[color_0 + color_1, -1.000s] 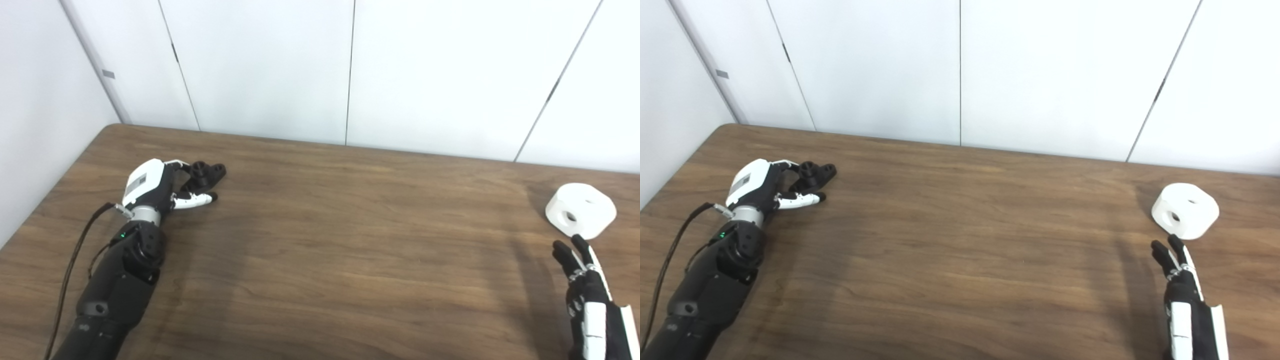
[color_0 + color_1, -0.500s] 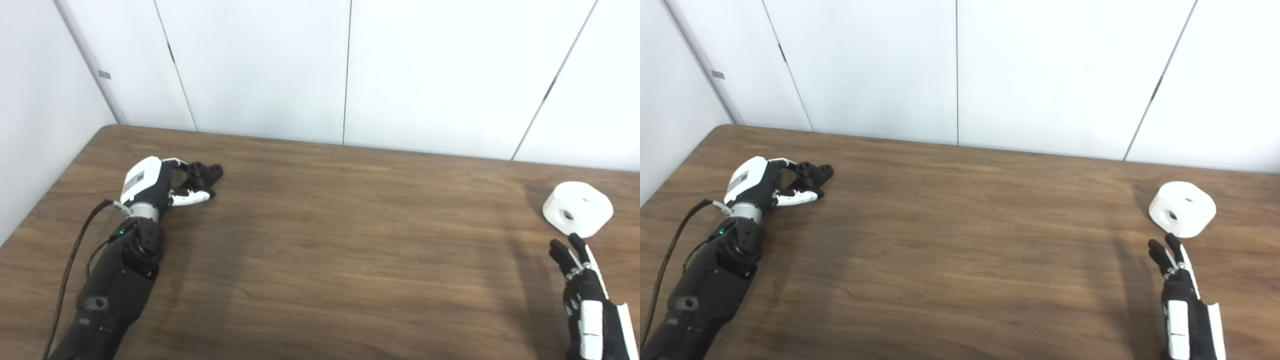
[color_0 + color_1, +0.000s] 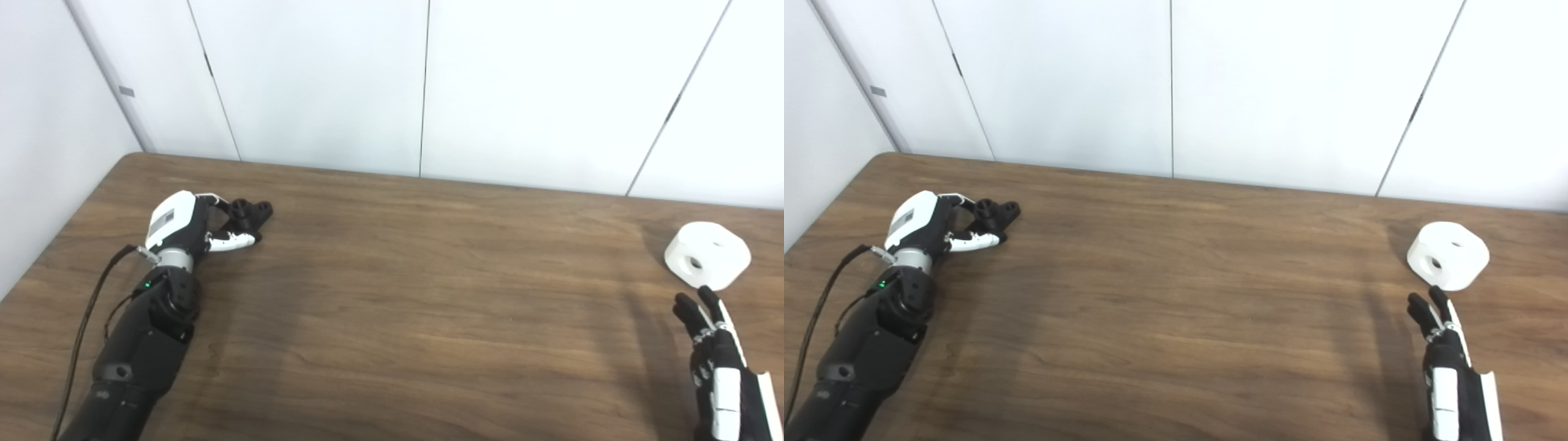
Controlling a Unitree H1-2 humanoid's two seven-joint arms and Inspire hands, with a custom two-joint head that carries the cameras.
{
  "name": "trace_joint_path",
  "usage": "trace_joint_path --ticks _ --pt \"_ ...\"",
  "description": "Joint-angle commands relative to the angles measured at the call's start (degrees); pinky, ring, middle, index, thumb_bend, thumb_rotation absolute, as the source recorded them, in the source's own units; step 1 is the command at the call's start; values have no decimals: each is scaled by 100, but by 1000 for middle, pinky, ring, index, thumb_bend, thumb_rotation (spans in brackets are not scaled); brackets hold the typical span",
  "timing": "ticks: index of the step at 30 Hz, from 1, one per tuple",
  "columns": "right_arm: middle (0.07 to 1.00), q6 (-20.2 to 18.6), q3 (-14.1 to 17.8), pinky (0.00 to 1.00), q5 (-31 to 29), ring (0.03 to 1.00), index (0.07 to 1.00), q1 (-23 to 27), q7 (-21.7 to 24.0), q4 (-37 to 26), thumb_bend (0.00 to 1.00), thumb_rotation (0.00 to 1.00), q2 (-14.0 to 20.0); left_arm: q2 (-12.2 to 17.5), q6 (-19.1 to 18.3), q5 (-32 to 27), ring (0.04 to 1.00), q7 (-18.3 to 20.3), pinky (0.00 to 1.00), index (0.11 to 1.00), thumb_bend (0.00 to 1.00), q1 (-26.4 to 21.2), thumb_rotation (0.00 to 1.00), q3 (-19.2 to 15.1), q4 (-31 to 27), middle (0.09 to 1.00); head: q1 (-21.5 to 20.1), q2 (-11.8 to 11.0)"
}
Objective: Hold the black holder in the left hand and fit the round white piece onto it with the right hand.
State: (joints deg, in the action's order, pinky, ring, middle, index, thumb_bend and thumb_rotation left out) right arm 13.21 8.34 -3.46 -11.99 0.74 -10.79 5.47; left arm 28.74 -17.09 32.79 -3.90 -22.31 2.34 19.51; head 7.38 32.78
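The brown wooden table (image 3: pixel 392 306) runs back to a wall of white panels (image 3: pixel 527 86), and the two pieces sit at opposite ends of it. Near the far left corner the left hand (image 3: pixel 196 223) rests on the tabletop with its fingers curled round the black holder (image 3: pixel 250 212), one white finger lying along the near side of it; the holder sits on the wood, its two round openings facing up, and the hand looks closed on it. A thin black cable (image 3: pixel 92 306) trails along that forearm towards the near left edge. By the right edge, about halfway back, the round white piece (image 3: pixel 1448 255) lies by itself, tilted a little, with a hole in its side and another in its top face. The right hand (image 3: pixel 1448 367) comes up from the near right corner, fingers straight and slightly spread, holding nothing, its fingertips (image 3: pixel 1424 304) just short of the white piece and not touching it.
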Motion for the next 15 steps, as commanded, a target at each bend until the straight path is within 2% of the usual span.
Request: trace_joint_path --ticks 1,15 --pt "895 -64 -65 1000 -49 924 958 -679 31 191 482 1000 -111 248 -25 103 927 -69 1000 636 764 -113 229 -13 -147 840 5 3" --pt "889 -13 -30 1000 -54 920 954 -672 60 212 474 1000 -69 329 -138 111 930 -35 1000 641 770 -47 229 88 -132 836 20 52"
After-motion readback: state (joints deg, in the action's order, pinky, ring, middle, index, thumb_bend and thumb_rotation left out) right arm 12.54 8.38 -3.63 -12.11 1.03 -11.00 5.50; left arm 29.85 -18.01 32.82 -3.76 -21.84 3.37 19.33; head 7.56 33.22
